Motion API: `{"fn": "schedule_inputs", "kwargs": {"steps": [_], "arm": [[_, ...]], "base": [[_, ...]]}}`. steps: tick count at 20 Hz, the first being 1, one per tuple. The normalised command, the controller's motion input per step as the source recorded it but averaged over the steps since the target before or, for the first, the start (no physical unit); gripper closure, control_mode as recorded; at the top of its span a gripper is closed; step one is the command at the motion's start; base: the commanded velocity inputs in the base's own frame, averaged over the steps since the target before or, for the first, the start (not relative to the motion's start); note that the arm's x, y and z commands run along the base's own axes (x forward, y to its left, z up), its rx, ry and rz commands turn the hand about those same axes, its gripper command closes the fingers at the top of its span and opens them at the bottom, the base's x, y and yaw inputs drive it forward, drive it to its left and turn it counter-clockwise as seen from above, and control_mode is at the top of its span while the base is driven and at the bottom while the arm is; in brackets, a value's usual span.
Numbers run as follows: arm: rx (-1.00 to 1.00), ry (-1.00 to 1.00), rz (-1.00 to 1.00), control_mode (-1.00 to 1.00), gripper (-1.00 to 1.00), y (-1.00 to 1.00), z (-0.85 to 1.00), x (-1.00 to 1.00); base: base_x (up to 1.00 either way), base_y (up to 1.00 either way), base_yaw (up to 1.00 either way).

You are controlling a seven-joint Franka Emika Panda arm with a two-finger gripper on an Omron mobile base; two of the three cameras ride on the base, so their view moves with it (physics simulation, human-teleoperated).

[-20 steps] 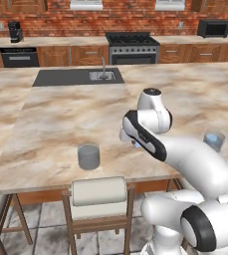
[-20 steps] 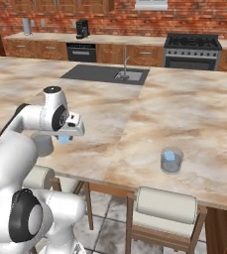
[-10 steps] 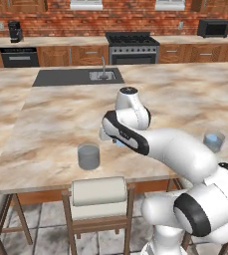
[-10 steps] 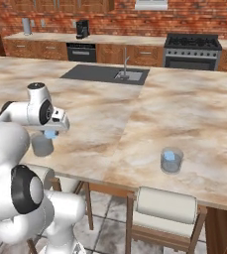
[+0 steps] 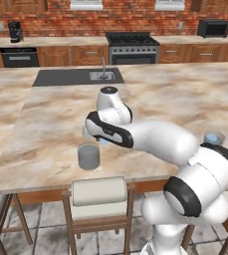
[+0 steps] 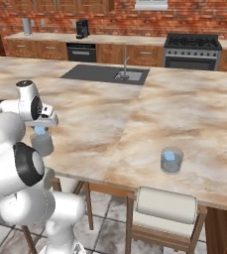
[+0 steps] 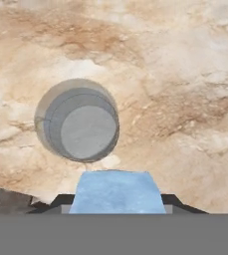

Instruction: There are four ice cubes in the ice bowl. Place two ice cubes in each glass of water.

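Two clear water tumblers (image 5: 88, 156) (image 6: 171, 160) on beige marble tabletop (image 5: 46, 119), brick-walled kitchen behind, end effector (image 7: 116, 201) clamping light-blue ice cube (image 7: 116, 192), fingertips mostly hidden.

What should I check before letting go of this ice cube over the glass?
1. Ice cube held between the gripper fingers: ok.
2. Target glass upright on the counter: ok.
3. Cube lined up over the glass mouth: not ok; in the hand view the glass sits ahead of the cube, not under it.
4. Target glass free of ice so far: ok, plain grey water.
5. Other glass already has ice: ok, blue shows inside; count cannot tell.
6. Height above the rim: cannot tell.
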Motion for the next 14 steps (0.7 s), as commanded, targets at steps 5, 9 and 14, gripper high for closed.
{"fn": "schedule_inputs", "kwargs": {"steps": [5,9,14], "arm": [[0.0,0.0,0.0,-1.0,1.0,0.14,-0.05,0.33],[0.0,0.0,0.0,-1.0,1.0,0.16,-0.23,0.17],[0.0,0.0,0.0,-1.0,1.0,0.18,-0.3,0.11]], "base": [[0.0,0.0,0.0],[0.0,0.0,0.0],[0.0,0.0,0.0]]}}
